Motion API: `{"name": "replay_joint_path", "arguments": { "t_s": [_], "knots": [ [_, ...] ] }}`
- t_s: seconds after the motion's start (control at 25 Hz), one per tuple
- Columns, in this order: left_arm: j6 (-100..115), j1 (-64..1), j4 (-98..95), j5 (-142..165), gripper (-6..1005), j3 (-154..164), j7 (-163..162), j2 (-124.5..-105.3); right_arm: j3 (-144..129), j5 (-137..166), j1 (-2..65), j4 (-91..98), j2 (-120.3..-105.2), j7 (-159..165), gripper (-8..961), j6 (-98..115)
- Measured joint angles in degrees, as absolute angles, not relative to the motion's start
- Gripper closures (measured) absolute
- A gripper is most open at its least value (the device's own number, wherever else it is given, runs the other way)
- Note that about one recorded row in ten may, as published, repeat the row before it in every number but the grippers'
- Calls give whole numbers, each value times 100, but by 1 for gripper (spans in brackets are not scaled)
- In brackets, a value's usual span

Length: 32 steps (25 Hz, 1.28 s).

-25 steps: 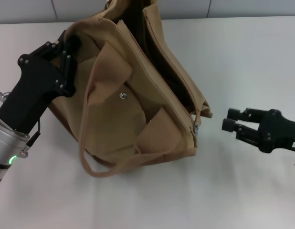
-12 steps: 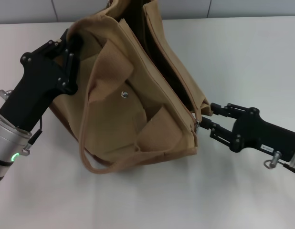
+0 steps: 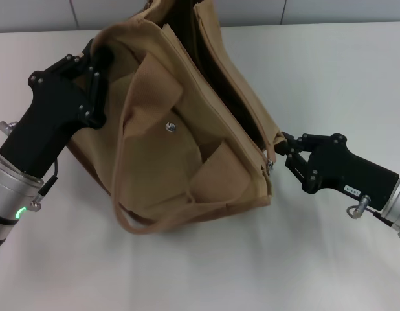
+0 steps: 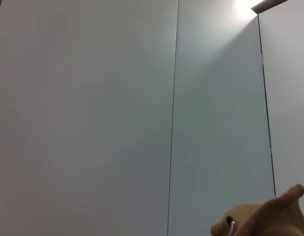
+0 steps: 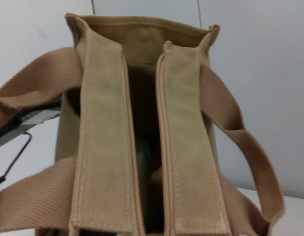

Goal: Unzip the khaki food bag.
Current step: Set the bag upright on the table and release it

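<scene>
Tan canvas bag (image 3: 187,129), one, lying tilted on the white bench (image 3: 329,78), two black tools at its ends.
Left tool (image 3: 96,55) grips the far corner. Right tool (image 3: 282,150) is closing at the zipper end. Two wide woven handles, one silver snap (image 3: 171,127), pale panelled wall (image 4: 93,98) behind.

The khaki food bag (image 3: 187,123) is seen across the upper centre of the head view, tipped over on the white surface with its front pocket and silver snap (image 3: 169,127) turned upward. Its top zipper is parted along much of its length, a dark interior being exposed, and the silver pull (image 3: 269,166) is found at centre right. One handle is looped toward the lower left.
</scene>
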<state>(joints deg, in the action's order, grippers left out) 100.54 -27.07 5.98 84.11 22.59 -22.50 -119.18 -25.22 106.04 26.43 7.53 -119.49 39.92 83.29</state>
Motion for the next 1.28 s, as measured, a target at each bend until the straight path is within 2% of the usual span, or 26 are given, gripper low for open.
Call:
{"name": "replay_joint_path", "arguments": {
  "t_s": [0.24, 0.72, 1.28],
  "knots": [
    [10049, -2707, 598, 8411, 890, 2259, -2250, -11918, -2522, 10535, 2655, 730, -11953, 4031, 873, 8346],
    [9752, -2457, 629, 8463, 886, 2446, -2250, -11918, -2522, 9340, 2782, 1140, -11921, 5217, 889, 9302],
    [9602, -2287, 712, 8465, 881, 3900, -2031, -11918, -2526, 8957, 3309, 1232, -11926, 5819, 881, 8275]
  ]
}}
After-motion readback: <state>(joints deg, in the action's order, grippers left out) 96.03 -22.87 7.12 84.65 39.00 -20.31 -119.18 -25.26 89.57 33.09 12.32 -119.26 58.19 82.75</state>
